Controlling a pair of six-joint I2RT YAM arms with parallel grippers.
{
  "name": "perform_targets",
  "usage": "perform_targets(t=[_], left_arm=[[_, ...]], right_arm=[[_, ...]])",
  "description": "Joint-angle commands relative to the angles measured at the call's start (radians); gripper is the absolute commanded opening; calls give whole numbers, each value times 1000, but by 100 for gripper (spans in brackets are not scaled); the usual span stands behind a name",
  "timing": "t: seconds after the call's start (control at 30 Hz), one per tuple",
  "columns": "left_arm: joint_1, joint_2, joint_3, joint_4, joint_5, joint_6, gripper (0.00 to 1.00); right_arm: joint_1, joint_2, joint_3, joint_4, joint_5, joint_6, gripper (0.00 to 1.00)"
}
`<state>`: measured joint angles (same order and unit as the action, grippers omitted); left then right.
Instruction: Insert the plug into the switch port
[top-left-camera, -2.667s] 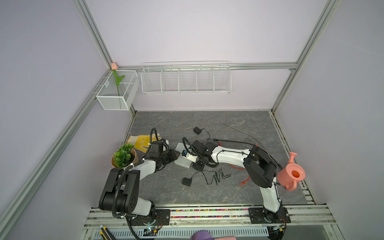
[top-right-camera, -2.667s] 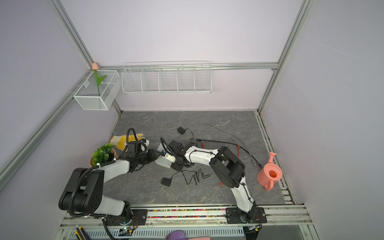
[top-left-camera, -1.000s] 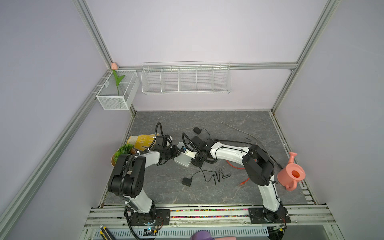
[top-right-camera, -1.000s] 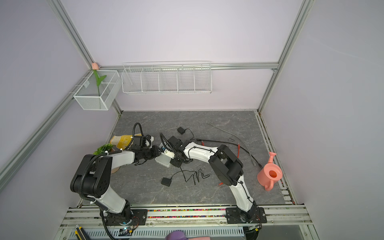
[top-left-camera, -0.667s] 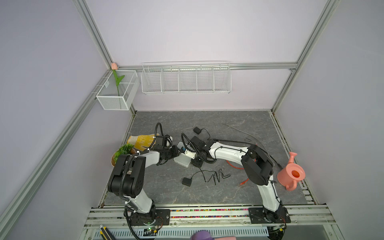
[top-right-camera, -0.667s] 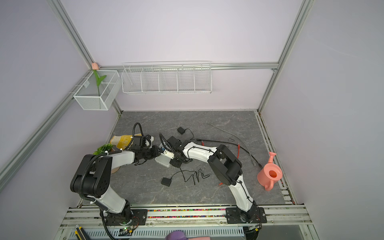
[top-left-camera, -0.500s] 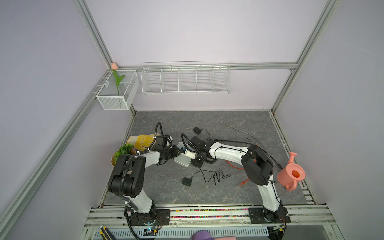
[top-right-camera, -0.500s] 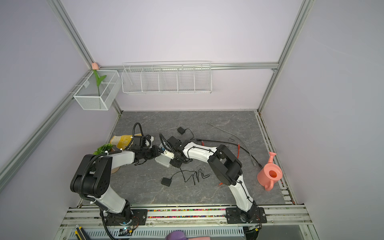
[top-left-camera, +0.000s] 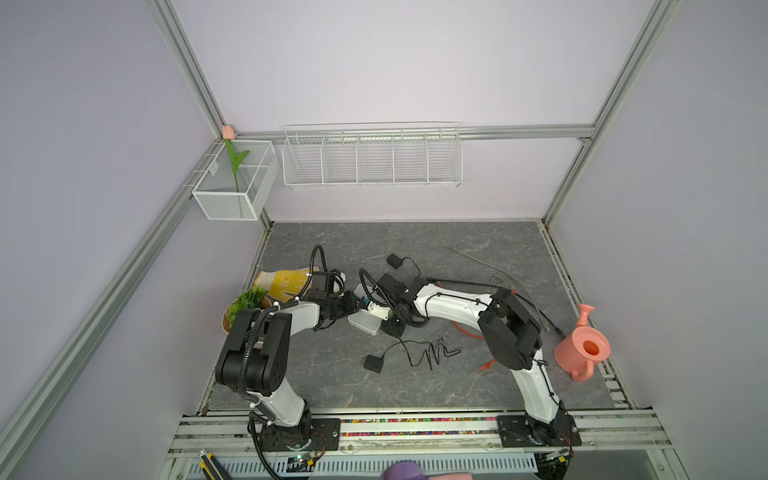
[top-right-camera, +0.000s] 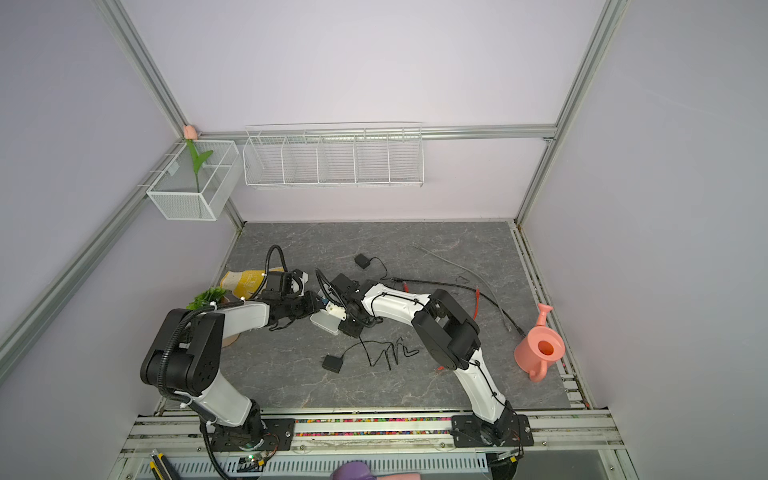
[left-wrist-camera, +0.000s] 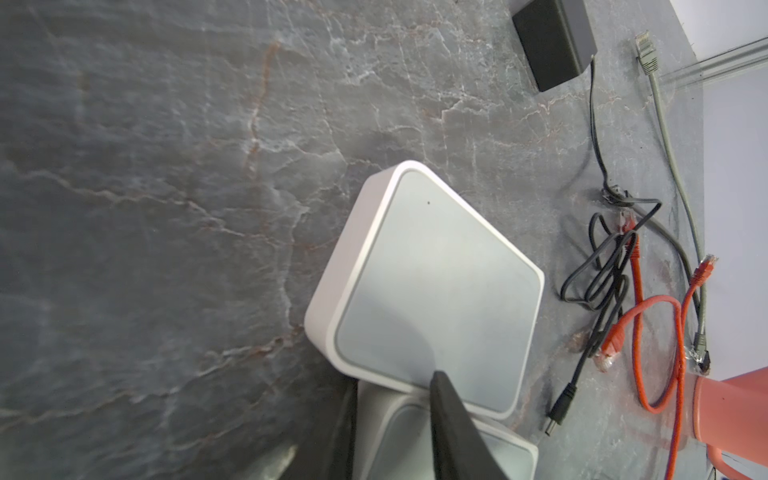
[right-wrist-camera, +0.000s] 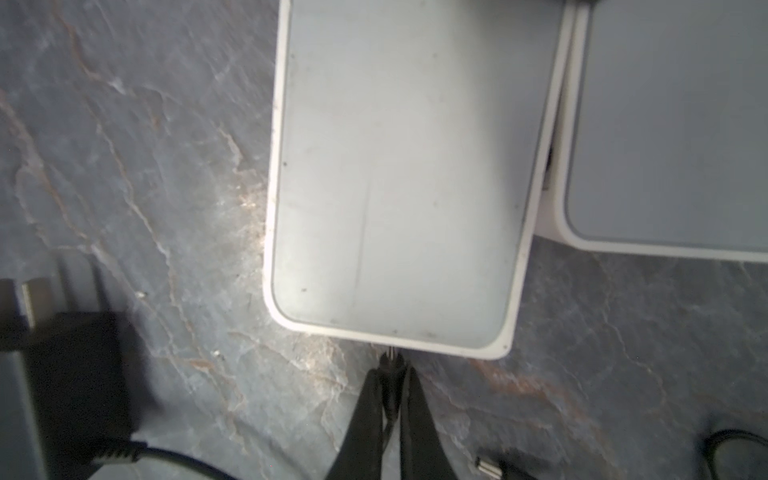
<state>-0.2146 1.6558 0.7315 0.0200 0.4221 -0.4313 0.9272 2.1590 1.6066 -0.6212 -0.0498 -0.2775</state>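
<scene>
Plug (right-wrist-camera: 390, 359), pinched in right hand (right-wrist-camera: 392, 371), meets switch (right-wrist-camera: 395, 166) edge; left hand (left-wrist-camera: 394, 380) clamps neighbouring box (left-wrist-camera: 395, 440).

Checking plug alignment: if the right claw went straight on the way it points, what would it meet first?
Probably the near side wall of the white rectangular switch box, just ahead of the right claw, shut on a thin black plug.

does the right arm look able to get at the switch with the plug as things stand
Probably yes: the right gripper is shut on the plug, whose tip sits at the switch edge with nothing between. The port itself is hidden.
</scene>
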Motion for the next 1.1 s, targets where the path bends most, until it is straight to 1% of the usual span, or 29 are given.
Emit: perform_targets(t=[0.0, 1.07], left_arm=[[-6, -19, 12, -20, -11, 29, 32], [-16, -46, -9, -29, -20, 48, 31]], right_arm=[[6, 32, 29, -38, -18, -13, 7], [5, 83, 127, -93, 12, 12, 7]])
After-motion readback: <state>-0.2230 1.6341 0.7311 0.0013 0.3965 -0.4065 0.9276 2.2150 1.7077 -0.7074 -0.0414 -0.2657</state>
